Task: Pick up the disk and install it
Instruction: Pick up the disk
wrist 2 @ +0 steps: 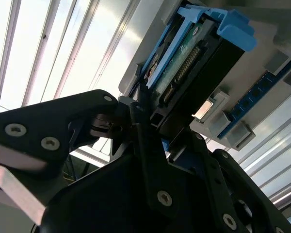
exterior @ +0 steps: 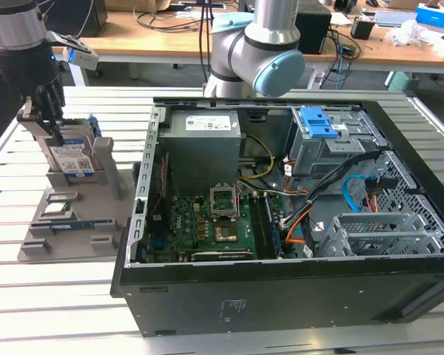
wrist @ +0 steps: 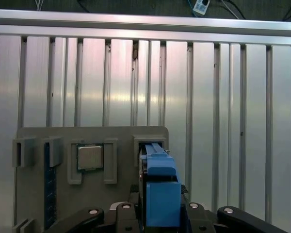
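The disk [exterior: 72, 159] stands upright in a slot of a grey holder [exterior: 66, 229] at the exterior view's left, its white-and-blue label facing the camera. My gripper [exterior: 53, 122] reaches down over its top edge. In the second wrist view the black fingers [wrist 2: 138, 116] press against both sides of the disk [wrist 2: 184, 53], whose blue carrier rail and connector edge show. In the first wrist view the blue carrier [wrist: 160, 187] sits between the finger bases, still seated in the holder [wrist: 34, 194]. The gripper is part open around the disk.
An open computer case [exterior: 281, 296] lies on the slatted metal table [exterior: 29, 310], to the exterior view's right of the holder. Inside are a drive bay with a blue latch [exterior: 318, 122], a metal drive cage [exterior: 377, 229] and cables. A processor chip [wrist: 89, 156] sits in the holder.
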Robot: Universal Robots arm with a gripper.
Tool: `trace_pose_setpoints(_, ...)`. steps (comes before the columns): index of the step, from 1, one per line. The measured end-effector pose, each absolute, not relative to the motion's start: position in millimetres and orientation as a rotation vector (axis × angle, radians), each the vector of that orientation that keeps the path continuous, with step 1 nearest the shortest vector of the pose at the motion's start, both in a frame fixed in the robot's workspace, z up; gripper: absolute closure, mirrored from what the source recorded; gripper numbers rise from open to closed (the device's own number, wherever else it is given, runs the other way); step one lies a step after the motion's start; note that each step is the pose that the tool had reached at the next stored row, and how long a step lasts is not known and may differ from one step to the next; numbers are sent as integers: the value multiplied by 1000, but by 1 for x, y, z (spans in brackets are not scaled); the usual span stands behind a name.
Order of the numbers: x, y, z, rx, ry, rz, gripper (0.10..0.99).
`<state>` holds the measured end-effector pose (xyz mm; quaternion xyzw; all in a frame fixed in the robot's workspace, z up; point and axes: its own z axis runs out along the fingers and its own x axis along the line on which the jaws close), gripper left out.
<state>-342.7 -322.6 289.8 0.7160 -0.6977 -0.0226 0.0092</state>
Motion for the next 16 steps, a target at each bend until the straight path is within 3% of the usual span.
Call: trace_pose_setpoints(16,-343,-323,291,2237,-2180,-70,722)
